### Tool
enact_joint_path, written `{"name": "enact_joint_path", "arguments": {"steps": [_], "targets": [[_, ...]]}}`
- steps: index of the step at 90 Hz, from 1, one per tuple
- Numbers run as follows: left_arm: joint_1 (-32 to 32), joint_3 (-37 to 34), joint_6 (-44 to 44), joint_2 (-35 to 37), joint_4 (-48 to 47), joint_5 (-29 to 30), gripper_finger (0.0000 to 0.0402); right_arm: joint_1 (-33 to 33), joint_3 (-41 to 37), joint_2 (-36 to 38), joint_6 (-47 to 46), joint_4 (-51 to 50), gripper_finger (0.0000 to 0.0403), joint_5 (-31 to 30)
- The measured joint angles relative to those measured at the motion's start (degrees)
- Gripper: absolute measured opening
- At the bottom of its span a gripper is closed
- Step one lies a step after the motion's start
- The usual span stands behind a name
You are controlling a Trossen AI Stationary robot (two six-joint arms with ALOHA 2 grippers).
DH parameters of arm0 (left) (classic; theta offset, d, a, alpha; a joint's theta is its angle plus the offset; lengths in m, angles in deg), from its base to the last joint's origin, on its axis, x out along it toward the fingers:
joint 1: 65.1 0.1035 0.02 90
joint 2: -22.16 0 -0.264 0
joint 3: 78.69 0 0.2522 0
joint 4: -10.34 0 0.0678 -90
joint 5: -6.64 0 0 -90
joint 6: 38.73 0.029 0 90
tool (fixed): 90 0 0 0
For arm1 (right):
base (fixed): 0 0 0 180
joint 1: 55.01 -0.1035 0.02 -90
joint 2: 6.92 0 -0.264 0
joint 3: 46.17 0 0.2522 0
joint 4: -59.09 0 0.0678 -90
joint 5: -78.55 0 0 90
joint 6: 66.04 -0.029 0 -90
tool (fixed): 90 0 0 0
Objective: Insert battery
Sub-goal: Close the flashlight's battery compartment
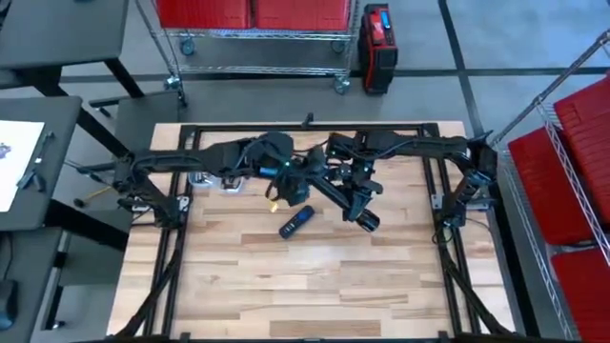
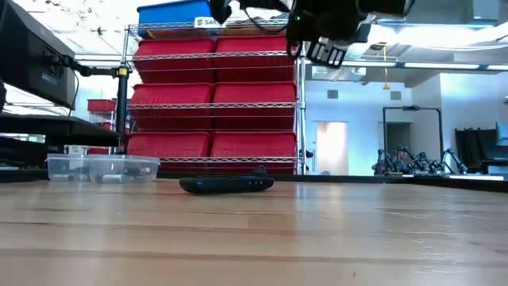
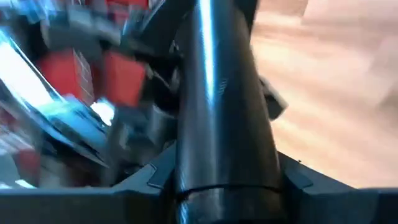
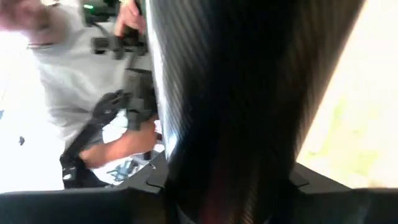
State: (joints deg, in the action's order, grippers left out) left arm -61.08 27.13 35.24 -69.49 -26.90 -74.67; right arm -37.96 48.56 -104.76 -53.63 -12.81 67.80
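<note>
The left gripper (image 1: pixel 274 197) and right gripper (image 1: pixel 367 220) both hold the black flashlight above the table (image 1: pixel 381 286), so a collision between arms looks the main risk. The dark remote (image 1: pixel 296 221) lies flat on the table, no battery visible. No legible writing.

Both arms raised and folded toward the table's middle, left gripper (image 1: pixel 277 198) beside right gripper (image 1: pixel 367 221).
</note>
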Motion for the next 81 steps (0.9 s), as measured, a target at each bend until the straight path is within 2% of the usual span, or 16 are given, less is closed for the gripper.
{"name": "enact_joint_path", "arguments": {"steps": [20,38,45,64,73,81], "targets": [[2.28,-0.01,-21.89,6.22,1.18,5.37,0.014,2.02,0.01,1.48,1.13,0.75,0.0132,-1.22],[5.63,0.09,-52.57,12.64,0.76,5.96,0.0141,4.29,0.9,4.38,0.64,2.27,0.0132,-6.14],[7.08,0.18,-60.84,14.48,-2.2,5.91,0.0141,5.51,1.79,4.77,-2.37,2.96,0.0132,-6.53],[11.26,0.17,-71.27,16.11,-19.06,5.65,0.0141,9.48,3.15,4.98,-10.44,0.53,0.0132,-7.72],[13.42,0.14,-72.8,16.0,-27.45,5.65,0.0141,11.72,3.15,4.98,-13.64,-3.12,0.0132,-8.56],[15.05,-0.52,-72.3,15.64,-31.1,5.56,0.0141,13.46,2.94,4.81,-16.99,-5.88,0.0132,-8.97]]}}
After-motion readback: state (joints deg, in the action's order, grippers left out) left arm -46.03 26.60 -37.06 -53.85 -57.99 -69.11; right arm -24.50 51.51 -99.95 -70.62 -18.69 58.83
